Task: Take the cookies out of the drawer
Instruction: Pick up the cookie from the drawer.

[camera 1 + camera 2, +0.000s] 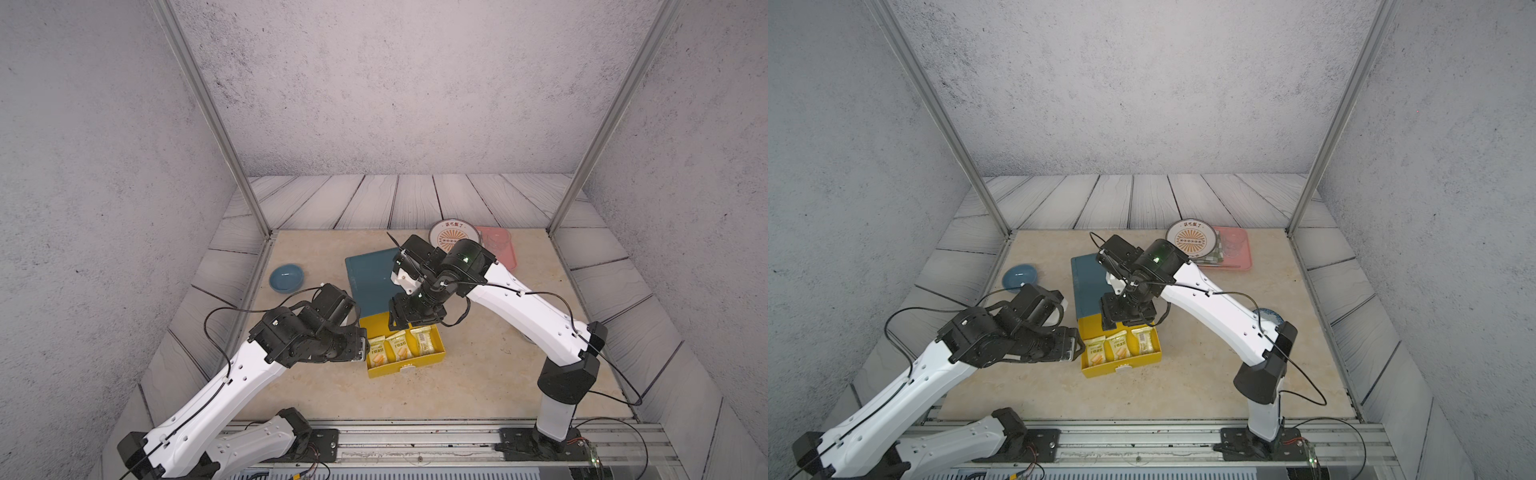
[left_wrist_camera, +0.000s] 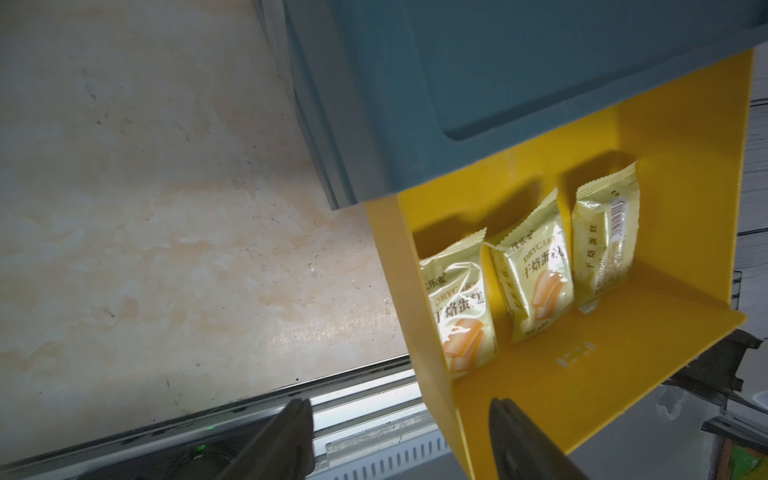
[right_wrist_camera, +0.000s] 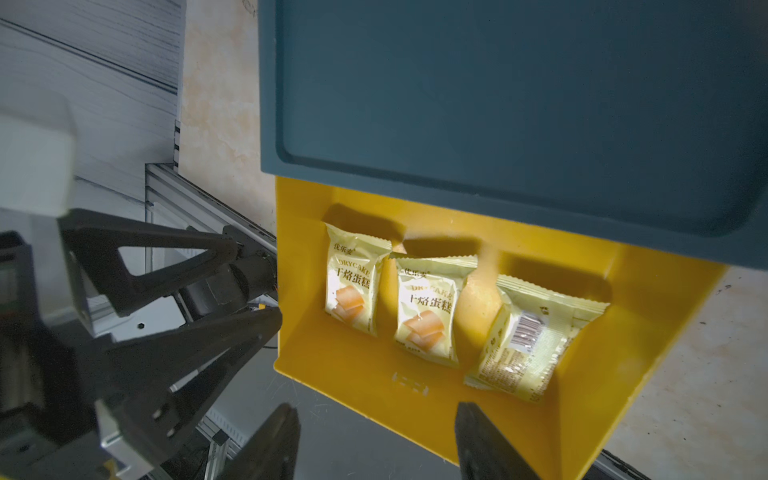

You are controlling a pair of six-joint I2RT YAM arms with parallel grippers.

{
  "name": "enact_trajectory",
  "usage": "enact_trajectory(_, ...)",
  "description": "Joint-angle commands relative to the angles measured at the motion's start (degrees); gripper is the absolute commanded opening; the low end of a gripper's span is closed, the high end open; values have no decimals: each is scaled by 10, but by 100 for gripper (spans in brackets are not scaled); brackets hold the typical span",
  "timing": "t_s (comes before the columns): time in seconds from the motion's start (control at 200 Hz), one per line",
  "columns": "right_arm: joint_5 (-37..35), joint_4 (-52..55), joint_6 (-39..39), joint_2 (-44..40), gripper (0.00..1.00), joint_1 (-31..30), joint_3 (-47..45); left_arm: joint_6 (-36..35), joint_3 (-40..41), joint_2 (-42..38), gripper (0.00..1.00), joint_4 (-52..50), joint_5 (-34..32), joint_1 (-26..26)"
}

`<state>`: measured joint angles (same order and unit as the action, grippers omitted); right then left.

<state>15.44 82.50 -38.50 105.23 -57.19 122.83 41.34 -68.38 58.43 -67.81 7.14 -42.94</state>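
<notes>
**A:** Where are the cookies?

**B:** All three pale yellow cookie packets (image 3: 424, 307) lie side by side on the floor of the yellow drawer (image 1: 405, 368). It stands pulled out of the dark teal cabinet (image 1: 370, 282) on the table (image 1: 478, 374). None is out yet.

**A:** And the claws?

**B:** Both are empty, jaws apart. The right claw (image 1: 409, 318) hangs over the rear of the drawer, close to the cabinet front, above the packets and not touching them. The left claw (image 2: 399, 405) hangs well above the drawer, near the wall on its own side. No finger touches that wall.

**A:** How would you pick?

**B:** I would start with the right claw on the barcode-up packet (image 3: 532, 340), which lies nearest the wall on that arm's side.
- Come straight down with the jaws across the packet's narrow width.
- Pinch the puffed middle, not the crimped ends.
- Keep the fingers clear of the wall and the neighbouring packet.
- The film looks slippery, so close gently and lift high enough to clear the drawer front.

The left claw could steady the drawer so it does not slide.
</notes>
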Motion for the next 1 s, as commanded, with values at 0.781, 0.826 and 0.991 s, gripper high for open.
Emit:
enact_trajectory(0.781, -93, 20, 12, 71, 65, -37, -46, -8, 32, -6, 72, 50, 6, -2)
enact_trajectory(0.826, -95, 13, 9, 72, 65, -38, -49, -9, 31, -9, 73, 51, 5, -2)
enact_trajectory(0.991, -99, 5, 6, 82, 65, -37, -49, -8, 29, -15, 73, 51, 1, -1)
